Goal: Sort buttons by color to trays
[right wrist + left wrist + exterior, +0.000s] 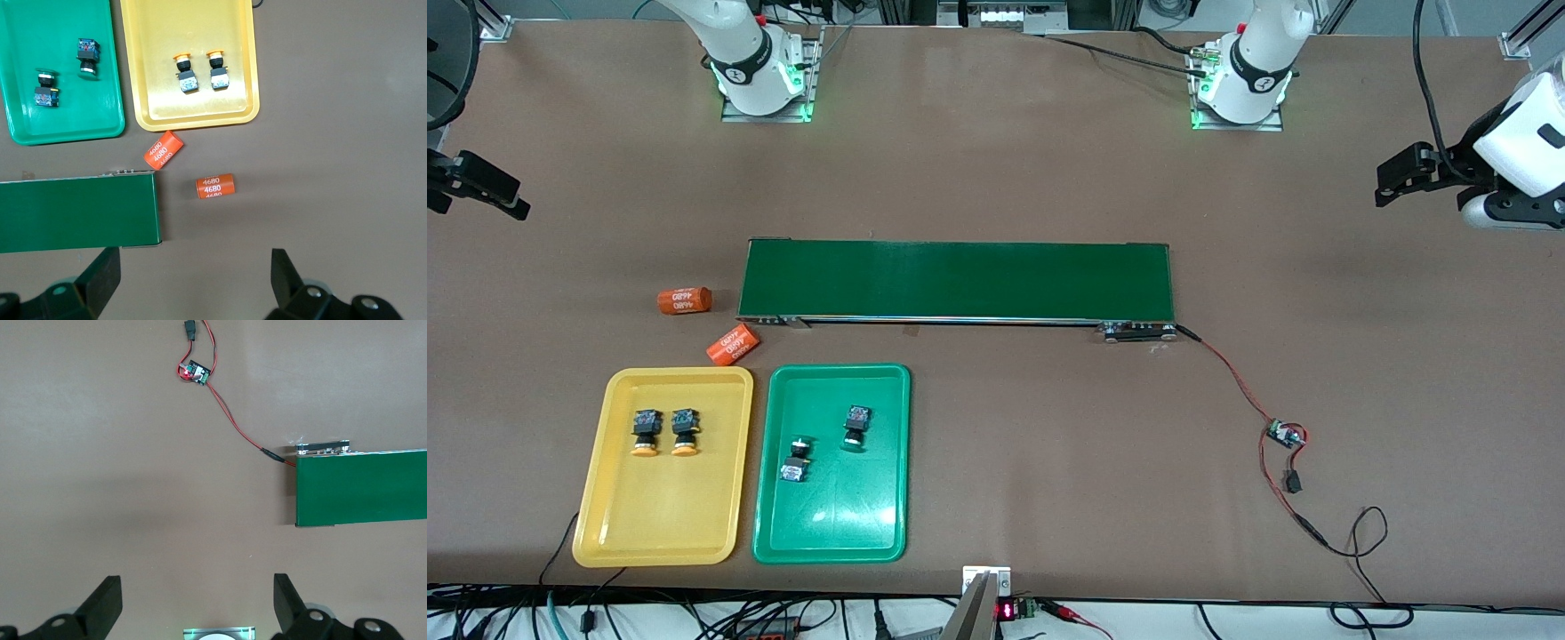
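Two yellow-capped buttons (645, 432) (685, 431) lie side by side in the yellow tray (658, 520). Two green-capped buttons (856, 425) (796, 460) lie in the green tray (836, 520) beside it. The right wrist view shows both trays (200, 113) (73, 127) and all the buttons (185, 73) (87, 57). My right gripper (516, 200) (195, 273) is open and empty over bare table at the right arm's end. My left gripper (1385, 182) (198, 593) is open and empty over bare table at the left arm's end.
A long dark-green conveyor belt (956, 280) (360, 487) lies across the middle. Two orange "4680" cylinders (685, 300) (733, 345) lie between its end and the yellow tray. A small circuit board (1285, 435) (193, 372) on red wire lies toward the left arm's end.
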Robot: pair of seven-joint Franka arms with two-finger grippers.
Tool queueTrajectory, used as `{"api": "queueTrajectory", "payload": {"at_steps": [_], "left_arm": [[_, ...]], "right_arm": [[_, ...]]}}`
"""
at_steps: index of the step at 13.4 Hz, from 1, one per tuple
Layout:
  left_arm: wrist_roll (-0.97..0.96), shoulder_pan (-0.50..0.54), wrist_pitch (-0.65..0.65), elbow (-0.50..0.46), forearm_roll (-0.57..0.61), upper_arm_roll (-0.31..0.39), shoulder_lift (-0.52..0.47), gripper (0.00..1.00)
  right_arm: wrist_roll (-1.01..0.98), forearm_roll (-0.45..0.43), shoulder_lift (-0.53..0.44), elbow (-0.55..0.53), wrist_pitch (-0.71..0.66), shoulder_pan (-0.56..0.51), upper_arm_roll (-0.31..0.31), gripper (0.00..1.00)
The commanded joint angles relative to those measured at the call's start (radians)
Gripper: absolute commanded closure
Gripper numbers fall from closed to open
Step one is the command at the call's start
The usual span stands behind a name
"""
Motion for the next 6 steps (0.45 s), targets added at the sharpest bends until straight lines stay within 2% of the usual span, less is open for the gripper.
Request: {"api": "queueTrajectory", "payload": {"at_steps": [1,6], "left_arm": [[0.019,0.003,-0.022,0.028,0.001,0.001,0.011,0.0],[0.019,0.003,-0.022,0.028,0.001,0.002,0.011,0.0]], "right_arm": [[-0.002,-0.017,-0.013,-0.014,0.007,0.008,-0.003,0.0],[-0.002,-0.015,-0.008,-0.006,0.007,0.01,-0.001,0.0]]}}
